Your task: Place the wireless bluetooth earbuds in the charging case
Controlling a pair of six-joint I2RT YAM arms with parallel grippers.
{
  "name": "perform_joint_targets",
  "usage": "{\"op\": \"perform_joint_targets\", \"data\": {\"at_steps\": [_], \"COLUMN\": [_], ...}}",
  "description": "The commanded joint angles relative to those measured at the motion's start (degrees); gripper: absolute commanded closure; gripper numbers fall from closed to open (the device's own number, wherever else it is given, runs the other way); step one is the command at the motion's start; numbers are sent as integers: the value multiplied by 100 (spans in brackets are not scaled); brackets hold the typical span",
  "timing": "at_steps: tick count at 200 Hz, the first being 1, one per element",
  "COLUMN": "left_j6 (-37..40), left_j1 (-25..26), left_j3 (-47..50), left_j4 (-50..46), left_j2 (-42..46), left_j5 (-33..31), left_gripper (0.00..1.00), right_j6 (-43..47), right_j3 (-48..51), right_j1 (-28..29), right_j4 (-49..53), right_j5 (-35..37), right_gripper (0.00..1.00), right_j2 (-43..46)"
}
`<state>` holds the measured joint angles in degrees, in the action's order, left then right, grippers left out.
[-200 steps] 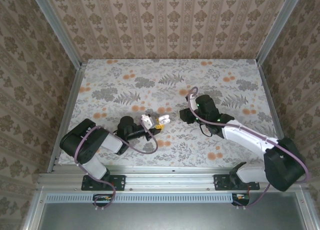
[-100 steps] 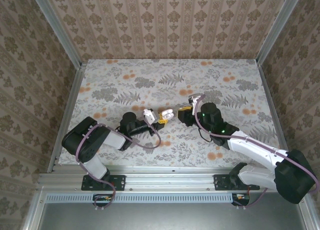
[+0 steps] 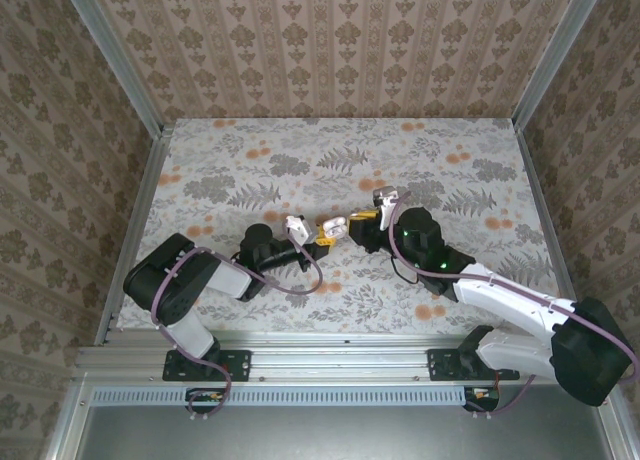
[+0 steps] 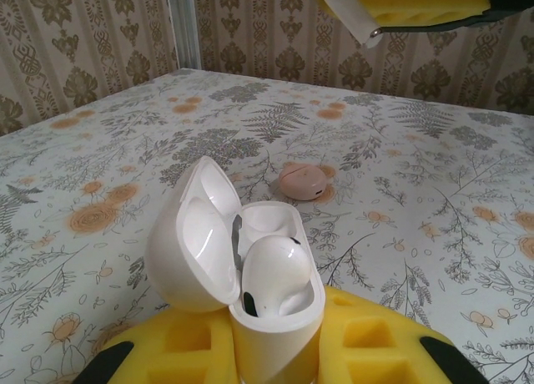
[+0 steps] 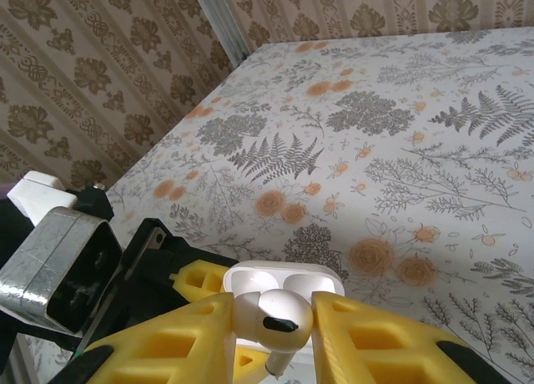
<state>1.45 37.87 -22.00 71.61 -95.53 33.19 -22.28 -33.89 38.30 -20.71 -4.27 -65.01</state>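
Near the tabletop's middle, the left pincer (image 4: 275,355) is clamped on the charging case (image 4: 238,250), lid open, an earbud (image 4: 279,275) seated inside. The right pincer (image 5: 271,330) grips a second earbud (image 5: 269,315) between its yellow pads (image 5: 384,338), just beside the case's open mouth; whether they touch is unclear. The case's base is hidden within the left pincer's grip. A pink disc (image 4: 302,180) lies on the tabletop beyond.

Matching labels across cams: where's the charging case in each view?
Top external: charging case mid-table, in the left gripper.
Left wrist: lower centre, lid open, between its yellow fingers.
Right wrist: bottom centre, just behind the held earbud.
Shared landmark: the left gripper's yellow fingers clamping the case.
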Motion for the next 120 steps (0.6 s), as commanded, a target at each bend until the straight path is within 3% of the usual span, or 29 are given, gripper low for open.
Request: {"op": "perform_joint_targets", "data": {"at_steps": [1, 120], "left_j6": [-176, -316], "left_j1": [33, 45], "left_j3": [-173, -147], "left_j4": [204, 213], "left_j2": [162, 376], "left_j5": [142, 151], "left_gripper": [100, 100], "right_j6": [-97, -163], "right_j3": [5, -101], "right_j1": [45, 107], "right_j4": [-276, -648], "right_j5": [66, 85], "right_gripper": [71, 71], "right_j2": [-132, -704]}}
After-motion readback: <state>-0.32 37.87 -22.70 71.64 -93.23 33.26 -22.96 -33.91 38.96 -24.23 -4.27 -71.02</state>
